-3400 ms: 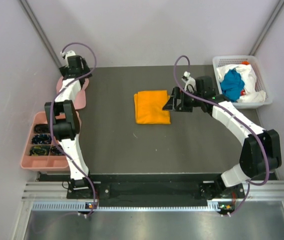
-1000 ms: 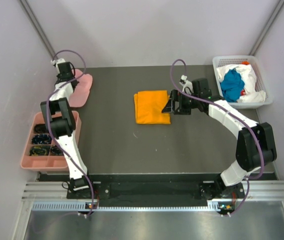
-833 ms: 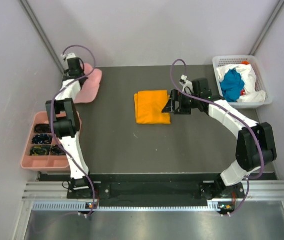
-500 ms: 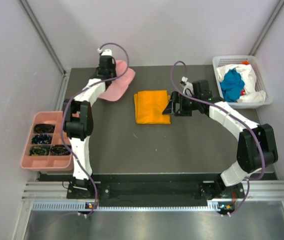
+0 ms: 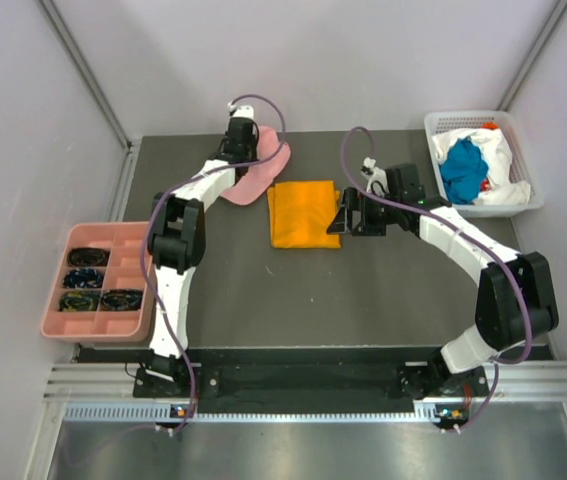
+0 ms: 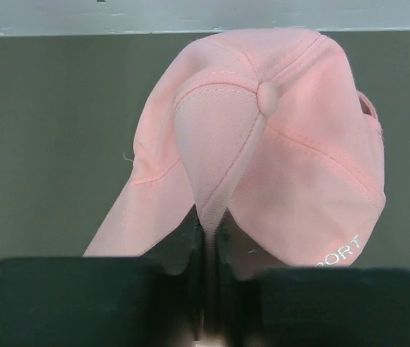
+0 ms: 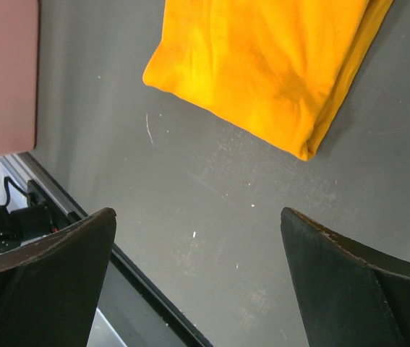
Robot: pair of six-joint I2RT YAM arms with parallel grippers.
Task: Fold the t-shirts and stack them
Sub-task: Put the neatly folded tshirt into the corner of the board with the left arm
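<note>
Orange cloth, folded, lies mid-table: the orange t-shirt (image 5: 304, 213), we judge, is our stack's base. Our left gripper (image 6: 206, 235) pinches the pink cap (image 6: 299, 166) by its crown at eleven o'clock, likely to clear it aside; our right gripper (image 7: 197, 217) hovers agape at three. The white basket (image 5: 508, 208) at two holds a teal t-shirt (image 5: 461, 170) and a white t-shirt (image 5: 500, 150); the pink tray (image 5: 55, 328) at eight, dark oddments (image 5: 85, 279).

Legible text, one entry. Left wrist view: pink cap (image 6: 299, 166) carries white capital lettering (image 6: 340, 250) reading "PORT", at about 4 o'clock from the crown button (image 6: 265, 98), near the cap's lower edge, slanting up to the right. Whether a letter precedes the P cannot be told. Top view: cap (image 5: 263, 165) too small to read.
</note>
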